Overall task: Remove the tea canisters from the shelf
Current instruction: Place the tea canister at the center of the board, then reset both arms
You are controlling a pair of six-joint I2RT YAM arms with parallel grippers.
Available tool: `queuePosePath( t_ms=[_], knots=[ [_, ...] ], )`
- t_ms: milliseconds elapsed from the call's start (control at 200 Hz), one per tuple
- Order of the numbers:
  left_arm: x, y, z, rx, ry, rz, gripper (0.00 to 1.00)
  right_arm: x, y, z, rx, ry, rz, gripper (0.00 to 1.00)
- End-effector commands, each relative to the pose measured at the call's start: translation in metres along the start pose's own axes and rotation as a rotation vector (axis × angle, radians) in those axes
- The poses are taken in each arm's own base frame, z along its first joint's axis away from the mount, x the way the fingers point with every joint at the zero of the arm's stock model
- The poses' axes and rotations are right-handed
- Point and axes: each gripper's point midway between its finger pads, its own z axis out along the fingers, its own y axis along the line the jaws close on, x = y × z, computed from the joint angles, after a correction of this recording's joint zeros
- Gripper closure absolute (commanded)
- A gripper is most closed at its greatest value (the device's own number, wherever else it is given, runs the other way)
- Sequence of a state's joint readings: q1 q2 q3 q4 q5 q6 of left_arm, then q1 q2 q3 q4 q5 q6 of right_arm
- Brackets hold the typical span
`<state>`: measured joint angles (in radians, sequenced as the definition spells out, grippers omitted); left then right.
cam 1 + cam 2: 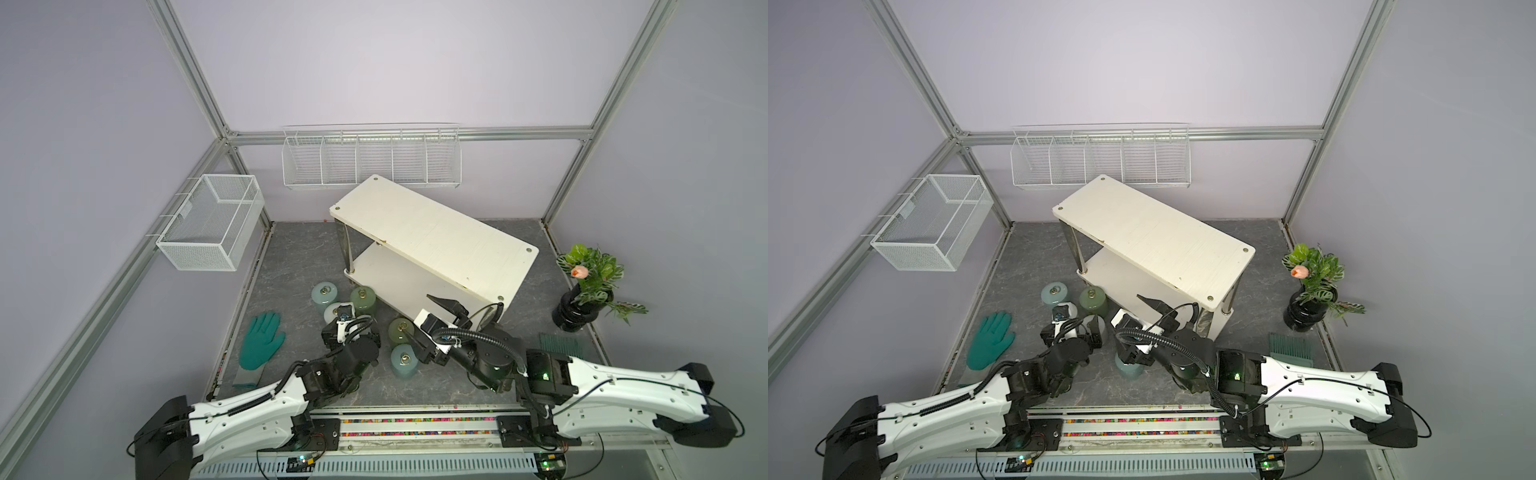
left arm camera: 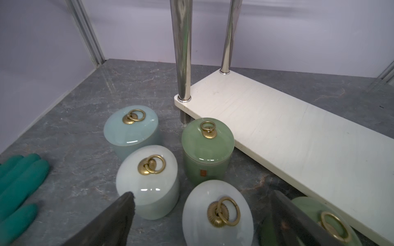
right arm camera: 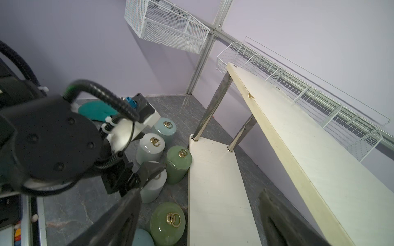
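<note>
The cream two-tier shelf [image 1: 436, 237] stands askew with both tiers bare. Several tea canisters stand on the grey floor by its near-left corner: light blue [image 1: 325, 296], olive green [image 1: 363, 300], two pale white, another olive green [image 1: 400, 330] and another light blue [image 1: 404, 360]. In the left wrist view a pale white canister [image 2: 149, 179] stands behind a second white one [image 2: 217, 213]. My left gripper [image 2: 203, 192] is open, with its fingers above that second white canister and not touching it. My right gripper [image 3: 198, 192] is open and empty over the lower tier [image 3: 213, 191].
A teal glove [image 1: 261, 340] lies left of the canisters. A black vase with a plant [image 1: 575, 309] stands at the right, with a green comb-like piece [image 1: 559, 345] in front of it. White wire baskets [image 1: 212, 222] [image 1: 370, 160] hang on the walls.
</note>
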<state>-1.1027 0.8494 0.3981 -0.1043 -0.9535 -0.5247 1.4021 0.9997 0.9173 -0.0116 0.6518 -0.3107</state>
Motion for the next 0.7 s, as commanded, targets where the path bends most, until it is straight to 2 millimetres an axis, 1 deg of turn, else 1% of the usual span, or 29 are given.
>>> queuePosePath(
  t_ms=[0,40,55,100,220,300,345,470,550,625,695],
  knots=[
    [-0.025,0.006,-0.012,-0.002,-0.026,0.069,0.00,-0.006,-0.005,-0.003,-0.002,0.002,0.032,0.11],
    [-0.031,0.006,-0.014,-0.003,-0.032,0.087,0.00,-0.004,-0.006,-0.004,-0.001,0.009,0.033,0.11],
    [-0.038,0.008,-0.018,0.003,-0.048,0.076,0.00,-0.003,-0.006,-0.004,-0.001,0.013,0.034,0.11],
    [-0.049,0.010,-0.020,-0.004,-0.073,0.092,0.00,-0.001,-0.006,-0.006,-0.001,0.025,0.036,0.11],
    [-0.068,0.017,-0.022,-0.043,-0.100,0.078,0.00,0.010,-0.008,-0.009,0.012,0.065,0.041,0.11],
    [-0.075,0.019,-0.015,-0.014,-0.076,0.053,0.00,0.016,-0.009,-0.014,0.012,0.084,0.049,0.11],
    [-0.079,0.024,-0.011,-0.012,-0.073,0.023,0.00,0.019,-0.008,-0.016,0.006,0.092,0.053,0.11],
    [-0.092,0.030,-0.012,-0.011,-0.113,0.008,0.00,0.029,-0.004,-0.027,-0.023,0.126,0.051,0.11],
    [-0.096,0.034,-0.009,-0.036,-0.106,0.024,0.00,0.032,0.001,-0.035,-0.043,0.139,0.041,0.11],
    [-0.096,0.031,-0.004,-0.038,-0.090,0.044,0.00,0.030,0.003,-0.043,-0.046,0.131,0.023,0.11],
    [-0.096,0.028,0.000,-0.036,-0.083,0.053,0.00,0.021,0.004,-0.049,-0.057,0.100,0.009,0.11]
  ],
)
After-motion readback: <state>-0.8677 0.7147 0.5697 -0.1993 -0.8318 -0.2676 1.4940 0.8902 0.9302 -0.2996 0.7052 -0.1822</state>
